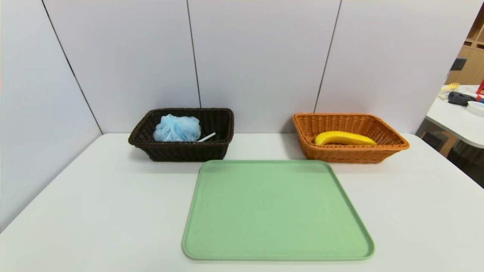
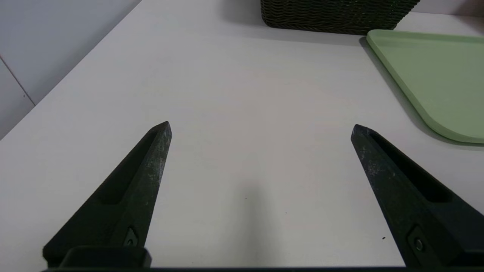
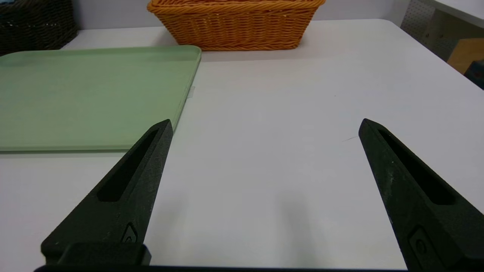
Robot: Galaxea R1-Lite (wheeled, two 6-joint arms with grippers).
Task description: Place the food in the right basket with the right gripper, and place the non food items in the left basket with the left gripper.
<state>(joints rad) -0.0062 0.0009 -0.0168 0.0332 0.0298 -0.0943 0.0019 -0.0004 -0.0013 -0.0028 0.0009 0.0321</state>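
The yellow banana point(image 1: 345, 138) lies inside the orange-tan right basket point(image 1: 393, 145) at the back right. In the dark brown left basket point(image 1: 143, 139) at the back left rest the light-blue bath pouf point(image 1: 177, 128) and, beside it, the white pen point(image 1: 207, 137). Neither arm shows in the head view. My left gripper point(image 2: 261, 128) hangs open over bare white table, near the table's left front, with the left basket point(image 2: 332, 17) far ahead. My right gripper point(image 3: 264, 126) is open over bare table too, the right basket point(image 3: 234, 26) far ahead of it.
A light-green tray point(image 1: 276, 211) with nothing on it lies flat at the table's middle, in front of both baskets; its corner shows as the tray point(image 2: 435, 75) and the tray point(image 3: 87, 94). White panels wall the back and left. Another table point(image 1: 457, 117) with clutter stands at far right.
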